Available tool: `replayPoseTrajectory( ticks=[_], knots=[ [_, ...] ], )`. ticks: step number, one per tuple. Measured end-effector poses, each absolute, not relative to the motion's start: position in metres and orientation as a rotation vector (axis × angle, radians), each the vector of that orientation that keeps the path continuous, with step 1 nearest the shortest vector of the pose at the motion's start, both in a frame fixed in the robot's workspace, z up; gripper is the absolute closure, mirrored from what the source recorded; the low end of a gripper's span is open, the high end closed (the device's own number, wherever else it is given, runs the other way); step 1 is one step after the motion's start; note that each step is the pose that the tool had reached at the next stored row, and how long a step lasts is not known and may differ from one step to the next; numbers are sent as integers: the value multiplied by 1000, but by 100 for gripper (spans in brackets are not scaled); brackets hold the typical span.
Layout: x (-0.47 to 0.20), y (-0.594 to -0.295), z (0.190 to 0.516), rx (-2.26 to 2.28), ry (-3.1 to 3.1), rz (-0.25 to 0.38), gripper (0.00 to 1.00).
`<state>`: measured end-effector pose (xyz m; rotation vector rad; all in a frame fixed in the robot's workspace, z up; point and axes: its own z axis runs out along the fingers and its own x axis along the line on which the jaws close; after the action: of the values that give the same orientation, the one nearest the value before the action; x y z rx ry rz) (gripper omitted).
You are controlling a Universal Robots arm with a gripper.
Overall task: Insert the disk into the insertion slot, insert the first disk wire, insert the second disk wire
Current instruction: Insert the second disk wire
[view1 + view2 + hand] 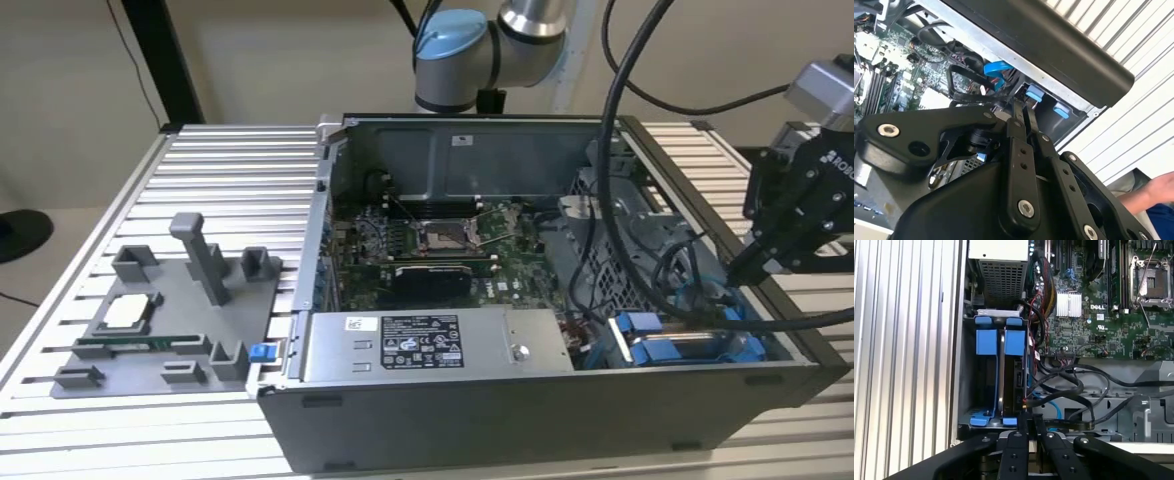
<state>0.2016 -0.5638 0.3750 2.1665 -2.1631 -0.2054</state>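
Observation:
The disk [687,348], in its blue carrier frame [999,342], sits on edge inside the insertion slot [966,385] at the case's front corner on the exterior view's right. My gripper [741,272] hangs just above that corner. In both wrist views its fingers [1021,440] are pressed together. A thin black disk wire [969,97] loops across and ends at the gripper [1023,102], so it looks pinched there. More black and blue wires [1069,390] lie beside the disk, close to the gripper [1031,415].
A grey labelled power-supply box [427,345] lies along the case front. The motherboard with its socket [441,235] is behind it. A grey fixture tray [160,320] stands on the slatted table at the exterior view's left. A person's hand [1159,187] is near the case.

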Motion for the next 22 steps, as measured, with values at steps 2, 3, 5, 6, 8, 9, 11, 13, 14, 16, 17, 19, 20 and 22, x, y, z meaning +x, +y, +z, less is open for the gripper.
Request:
replayPoseTrajectory(
  ticks=[2,3,5,6,8,9,11,13,14,16,17,19,20,22],
  knots=[
    [197,-564,377,2169,-2165,-201,100],
    [195,-564,377,2171,-2166,-198,100],
    [190,-564,378,2173,-2169,-194,100],
    [188,-564,379,2175,-2170,-191,100],
    [183,-564,379,2178,-2172,-186,100],
    [181,-564,380,2180,-2174,-182,100],
    [177,-564,380,2184,-2178,-175,100],
    [172,-564,381,2188,-2181,-167,100],
    [170,-564,381,2190,-2183,-164,100],
    [165,-564,381,2194,-2186,-156,100],
    [163,-564,381,2197,-2188,-152,100],
    [158,-564,381,2201,-2192,-143,100],
    [156,-564,381,2204,-2194,-139,100],
    [151,-564,381,2209,-2197,-131,100]
  ],
)
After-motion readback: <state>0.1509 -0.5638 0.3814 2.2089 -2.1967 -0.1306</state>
